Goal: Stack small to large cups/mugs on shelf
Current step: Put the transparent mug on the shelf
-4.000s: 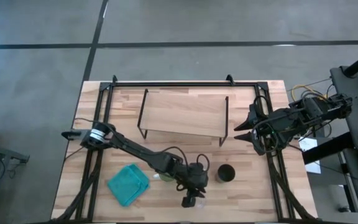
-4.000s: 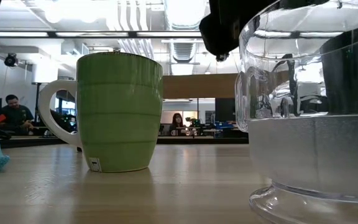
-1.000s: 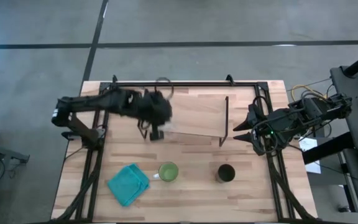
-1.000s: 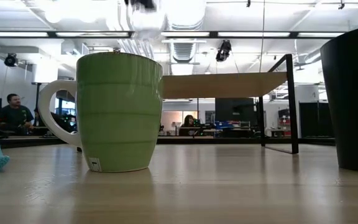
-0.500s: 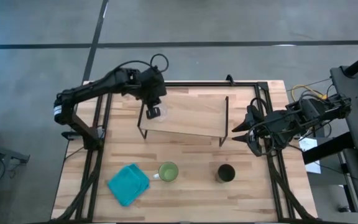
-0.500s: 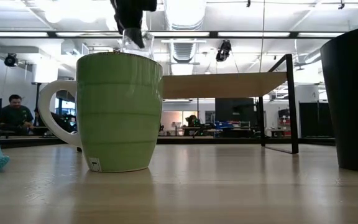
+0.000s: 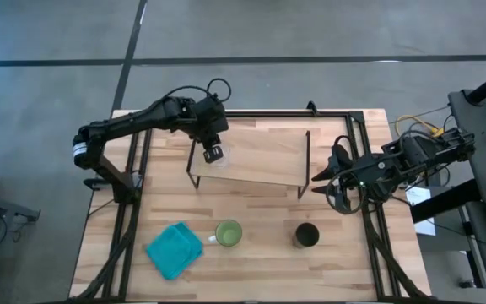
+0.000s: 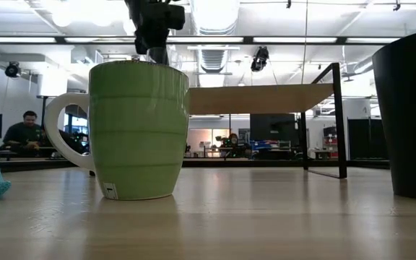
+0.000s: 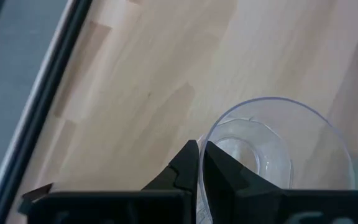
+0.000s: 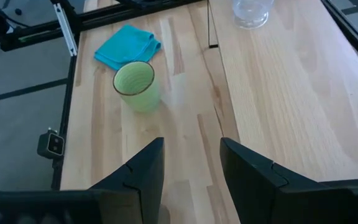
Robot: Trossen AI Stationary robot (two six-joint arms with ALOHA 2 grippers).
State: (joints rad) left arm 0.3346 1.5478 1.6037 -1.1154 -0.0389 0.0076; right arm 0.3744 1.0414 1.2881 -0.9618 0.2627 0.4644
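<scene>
nearest my low camera i have the light green mug (image 8: 137, 130) standing upright on the table (image 7: 251, 279), handle toward the teal cloth (image 7: 175, 250) just beside it; from above the mug looks empty. the black cup (image 7: 307, 235) stands upright further along the same front strip, well apart from the mug, and its inside is too dark for me to read.

behind them is the shelf (image 7: 264, 156), its light board on thin black wire legs. the small clear glass cup (image 9: 278, 149) is at the shelf's left end, upright and empty as far as i can see through it. my left end effector (image 7: 213, 152) is over that end, fingers (image 9: 188, 171) narrowed almost together on the glass rim, one finger inside and one outside the wall. i cannot tell whether the glass is resting on the board.

my right end effector (image 10: 190, 163) waits by the table's right edge, beside the shelf's right end, fingers partly open and holding nothing.
</scene>
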